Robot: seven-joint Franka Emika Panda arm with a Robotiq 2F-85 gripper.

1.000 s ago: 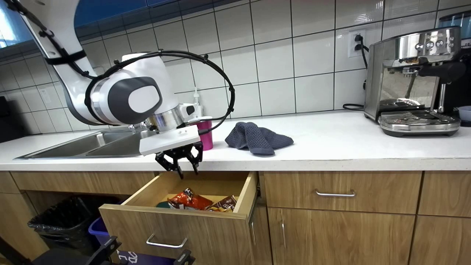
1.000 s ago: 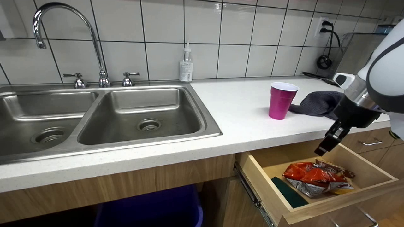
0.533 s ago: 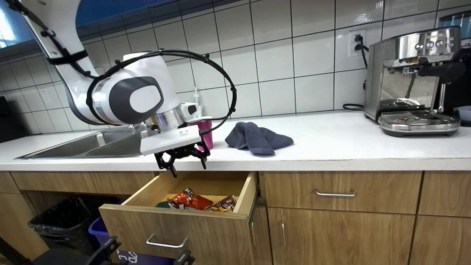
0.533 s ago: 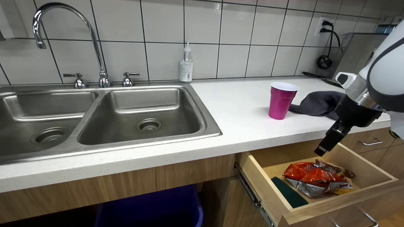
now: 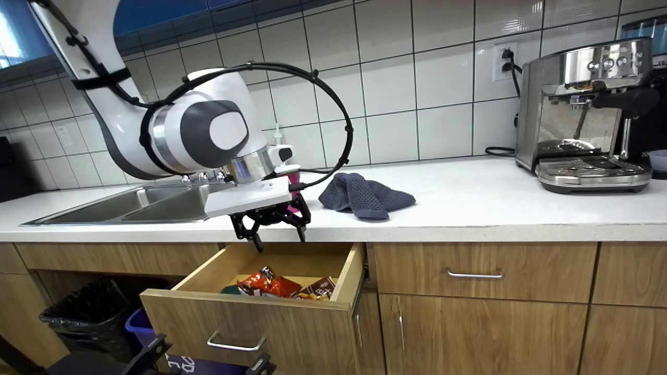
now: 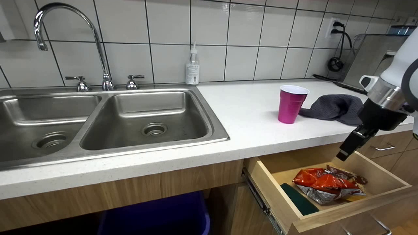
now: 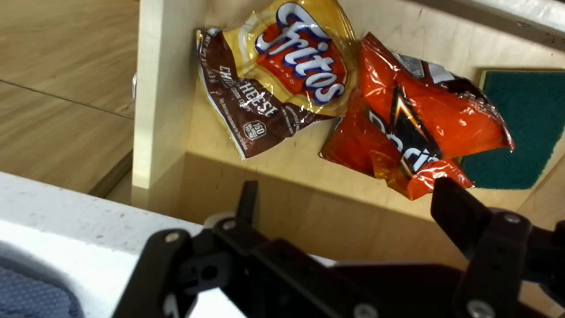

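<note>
Claw (image 5: 280,244) hangs spread wide, holding nothing, above the drawer (image 5: 292,325) at the lower centre of an exterior view. In the wrist view, the Fritos (image 7: 300,62) lie at upper centre, against the Doritos (image 7: 459,121) right of centre; a green pad (image 7: 521,123) sits at the right edge. The cloth (image 7: 33,291) rests on the desk (image 7: 97,238), lower left.

The Fritos bag (image 7: 278,79), yellow and brown with a red emblem, lies face up and lightly crumpled in the pulled-out drawer (image 5: 302,323), near its front right corner as seen from the front. The Doritos bag (image 7: 446,119), glossy red and creased, lies beside it, silver showing toward the front edge.
</note>
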